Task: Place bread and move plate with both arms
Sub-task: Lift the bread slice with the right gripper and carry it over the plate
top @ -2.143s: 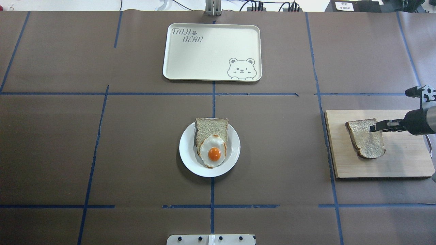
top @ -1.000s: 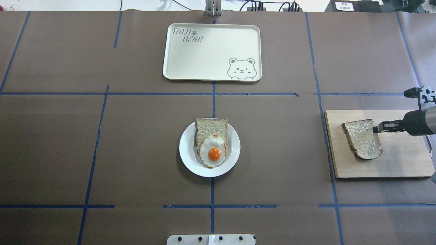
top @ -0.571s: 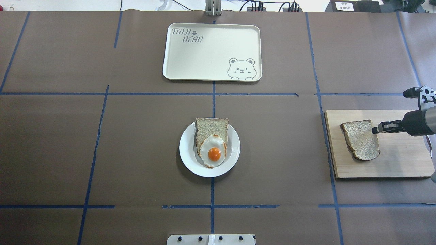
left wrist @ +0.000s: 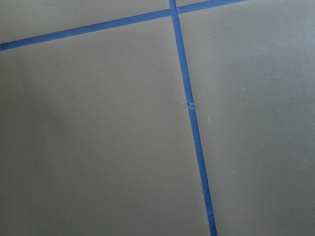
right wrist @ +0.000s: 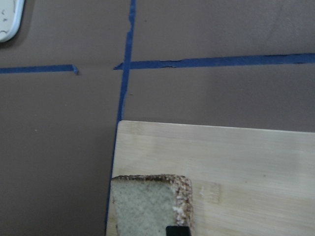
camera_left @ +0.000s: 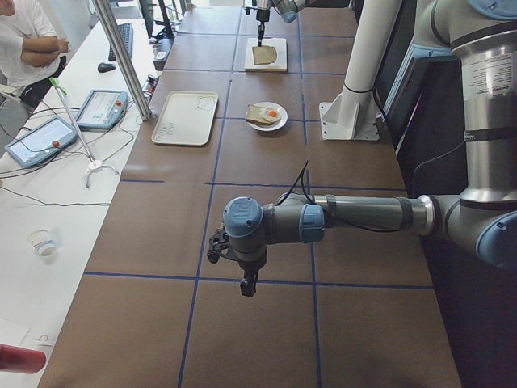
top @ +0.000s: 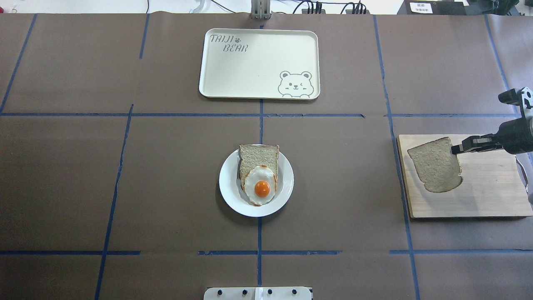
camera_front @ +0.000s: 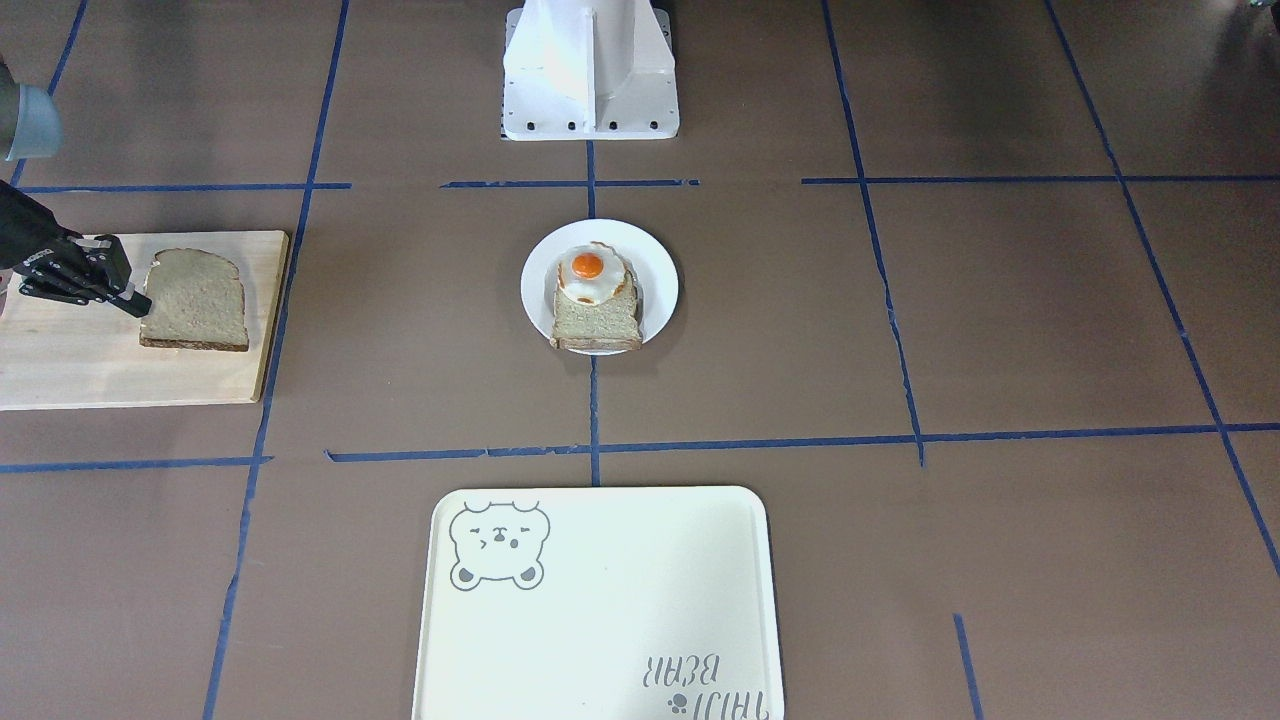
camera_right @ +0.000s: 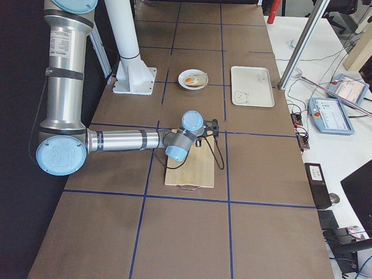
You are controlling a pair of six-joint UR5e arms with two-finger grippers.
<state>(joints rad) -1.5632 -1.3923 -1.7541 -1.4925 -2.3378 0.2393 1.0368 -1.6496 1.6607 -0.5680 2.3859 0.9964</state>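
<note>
The right gripper (top: 456, 148) pinches a corner of the bread (top: 435, 164) at the inner end of the board (top: 491, 196); whether the left gripper (camera_left: 249, 284) is clenched, I can't tell.

Even, bright overhead light, soft shadows, sharp frames, no glare.

Two bread slices (top: 435, 164) (top: 258, 156), one white plate (top: 229, 187), one fried egg (top: 261, 186), one tray (top: 258, 62), one wooden board (top: 491, 191)

The bread (top: 435, 164) was speckled grey-tan with dark brown crust; plate (top: 227, 183) plain white; tray (top: 258, 71) cream (grey bear drawing (top: 295, 84)); table covering (top: 166, 175) brown, gridded in blue tape (top: 187, 114).
</note>
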